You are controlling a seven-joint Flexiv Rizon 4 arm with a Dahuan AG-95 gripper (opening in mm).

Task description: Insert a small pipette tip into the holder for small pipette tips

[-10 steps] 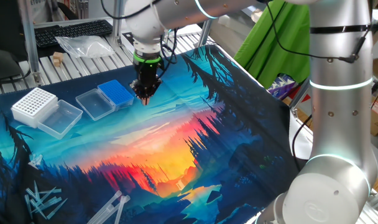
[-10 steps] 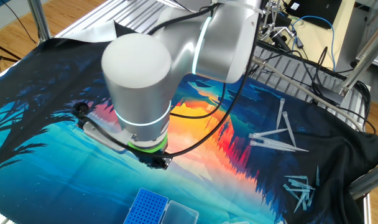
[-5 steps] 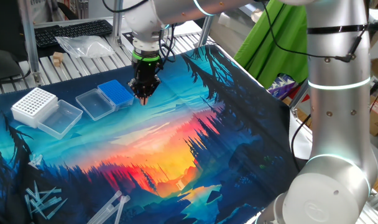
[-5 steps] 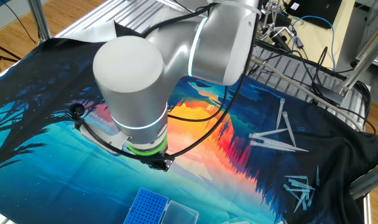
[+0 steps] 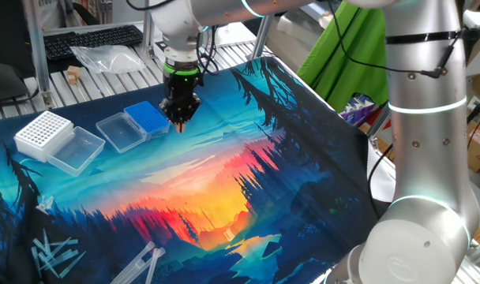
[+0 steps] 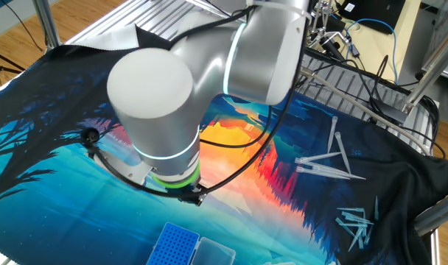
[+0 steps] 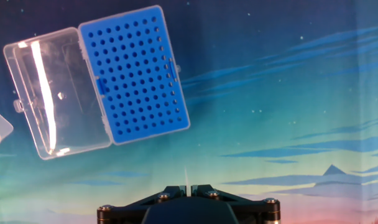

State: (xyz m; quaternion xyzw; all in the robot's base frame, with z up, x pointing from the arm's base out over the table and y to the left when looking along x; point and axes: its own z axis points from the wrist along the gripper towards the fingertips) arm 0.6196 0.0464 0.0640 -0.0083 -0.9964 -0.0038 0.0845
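Mat (image 5: 224,181): a printed cloth of dark trees and an orange sunset, covering the table.
Arm (image 5: 425,118): silver, reaching across the mat, its hand pointing straight down.
White rack (image 5: 43,132): at the mat's edge, a clear lid lying open beside it.
Blue rack (image 7: 133,73): the holder for small tips, flat on the mat, its clear lid (image 7: 55,90) swung open and lying alongside.
Pincer (image 5: 179,122): closed on a thin pale tip (image 7: 185,180) that sticks out between the fingers; it hangs just beside the blue rack's near corner, not over the holes.
Loose tips (image 6: 323,163): scattered well apart from the racks.
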